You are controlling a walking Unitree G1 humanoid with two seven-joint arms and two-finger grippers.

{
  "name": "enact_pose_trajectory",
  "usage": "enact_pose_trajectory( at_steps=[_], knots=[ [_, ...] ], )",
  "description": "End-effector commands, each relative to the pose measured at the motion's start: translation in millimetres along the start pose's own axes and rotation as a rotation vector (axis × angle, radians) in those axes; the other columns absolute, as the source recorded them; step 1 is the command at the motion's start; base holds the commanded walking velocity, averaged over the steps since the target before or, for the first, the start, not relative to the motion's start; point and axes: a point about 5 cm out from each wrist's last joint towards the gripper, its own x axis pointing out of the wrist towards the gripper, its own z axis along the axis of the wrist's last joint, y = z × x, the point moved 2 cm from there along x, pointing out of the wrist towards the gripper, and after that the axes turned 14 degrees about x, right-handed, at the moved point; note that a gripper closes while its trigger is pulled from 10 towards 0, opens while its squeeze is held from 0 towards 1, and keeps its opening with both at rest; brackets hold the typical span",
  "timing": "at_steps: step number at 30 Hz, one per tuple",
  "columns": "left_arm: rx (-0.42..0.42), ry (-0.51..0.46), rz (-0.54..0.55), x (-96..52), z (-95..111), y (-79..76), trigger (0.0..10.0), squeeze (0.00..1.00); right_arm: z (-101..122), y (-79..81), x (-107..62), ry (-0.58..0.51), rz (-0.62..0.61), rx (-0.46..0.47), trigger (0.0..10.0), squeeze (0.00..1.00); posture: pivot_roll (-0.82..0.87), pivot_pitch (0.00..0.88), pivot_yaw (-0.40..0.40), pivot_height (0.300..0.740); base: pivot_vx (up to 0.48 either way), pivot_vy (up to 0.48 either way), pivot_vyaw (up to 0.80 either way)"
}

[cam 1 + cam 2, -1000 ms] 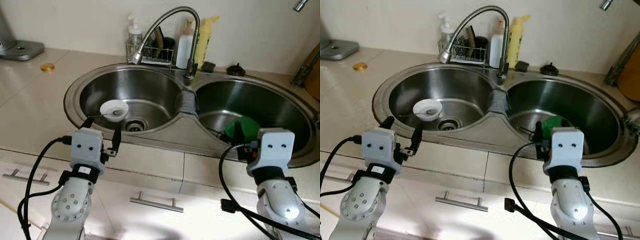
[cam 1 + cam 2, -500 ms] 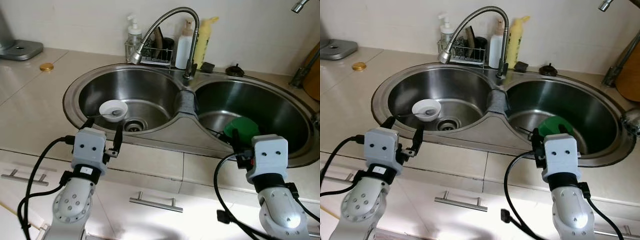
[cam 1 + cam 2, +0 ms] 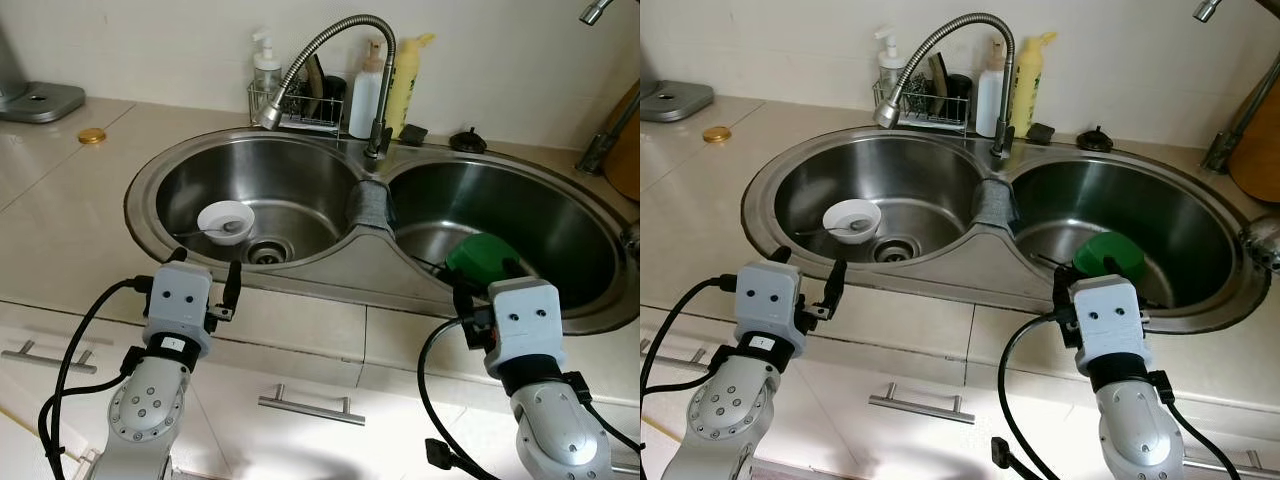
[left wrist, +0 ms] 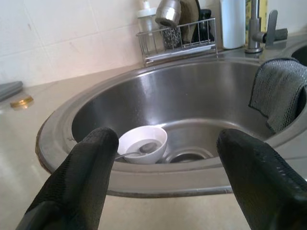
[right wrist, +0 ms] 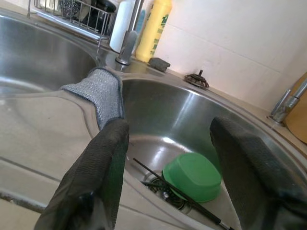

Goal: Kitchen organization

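Note:
A white bowl [image 3: 226, 221] with a spoon in it sits near the drain of the left basin of a steel double sink [image 3: 300, 272]. In the right basin a green bowl [image 3: 483, 255] lies upside down, with thin black chopsticks [image 5: 177, 194] beside it. My left gripper [image 3: 205, 268] hovers open over the counter's front edge, in line with the white bowl [image 4: 143, 144] and short of it. Over the front rim of the right basin my right gripper [image 5: 170, 129] is open too, empty, with the green bowl [image 5: 192, 176] beyond it.
A grey cloth [image 3: 367, 205] drapes over the divider between the basins. Behind the sink stand a gooseneck faucet [image 3: 330, 35], a wire rack [image 3: 300, 105], a white bottle [image 3: 368, 95] and a yellow bottle [image 3: 405, 80]. A gold lid [image 3: 92, 135] lies on the left counter. Drawer handles [image 3: 305, 405] run below.
Both arms have sunk slightly, and the right one has drawn back a little toward the counter's front edge. The right gripper has come away from over the green bowl. Bowls have not moved.

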Motion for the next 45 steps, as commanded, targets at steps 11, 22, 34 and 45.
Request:
enact_pose_trajectory(
  at_steps=[11,22,34,45],
  knots=[
    [-0.022,-0.058,-0.014,-0.8,8.1,-3.3,10.0,0.00,2.2,-10.4,13.4,-0.033,-0.101,0.019,10.0,0.00,0.11,0.000,-0.059,0.740,0.000,0.000,0.00],
    [-0.041,-0.096,0.007,-1.4,13.6,-0.8,10.0,0.00,-1.5,-9.0,13.9,-0.027,-0.101,0.016,10.0,0.00,0.11,0.000,-0.061,0.740,0.000,0.000,0.00],
    [-0.052,-0.095,0.002,-0.9,13.3,-1.5,10.0,0.00,-2.7,-10.7,14.2,-0.026,-0.108,0.018,10.0,0.00,0.11,0.000,-0.056,0.740,-0.191,0.000,0.00],
    [-0.066,-0.090,0.008,0.3,13.8,-1.2,10.0,0.00,-2.5,-12.3,15.2,-0.024,-0.107,0.016,10.0,0.00,0.10,0.000,-0.061,0.740,-0.274,0.000,0.00]
  ],
)
